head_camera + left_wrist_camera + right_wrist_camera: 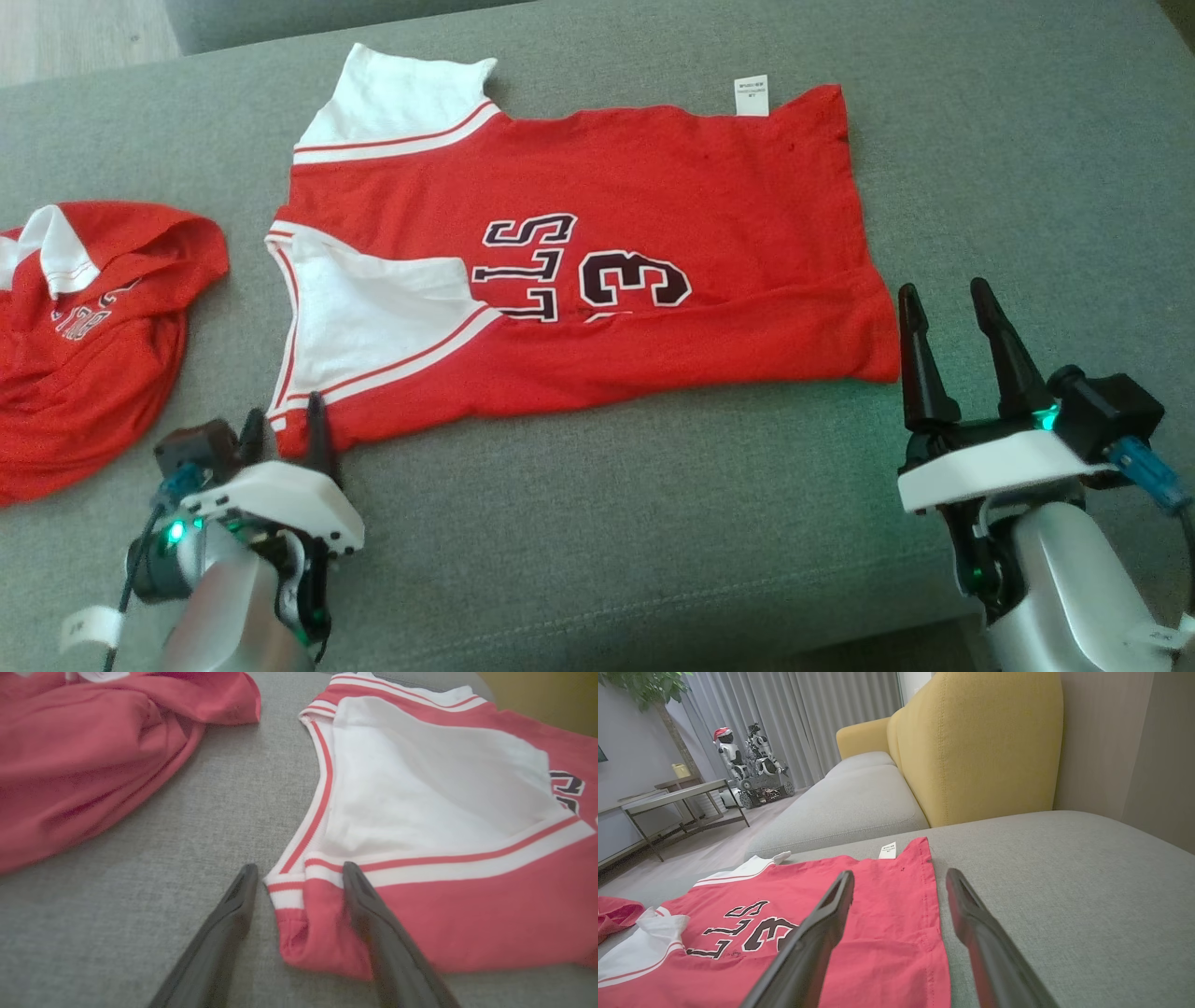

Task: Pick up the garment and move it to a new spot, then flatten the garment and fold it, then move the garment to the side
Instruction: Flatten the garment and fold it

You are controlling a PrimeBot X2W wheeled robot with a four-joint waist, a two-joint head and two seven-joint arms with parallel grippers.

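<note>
The red jersey (597,233) lies spread flat on the grey cushion (607,523), the left gripper (283,408) wide open astride its near shoulder corner, the right gripper (943,289) wide open just beside its hem

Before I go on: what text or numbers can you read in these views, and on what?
"LLS": on the flat red jersey, sideways in the head view; a fold hides the rest.
"3": beside it on the same jersey.
The white tag at the jersey's far edge: print too small to read.
The crumpled red garment: white lettering, too creased to read.
</note>
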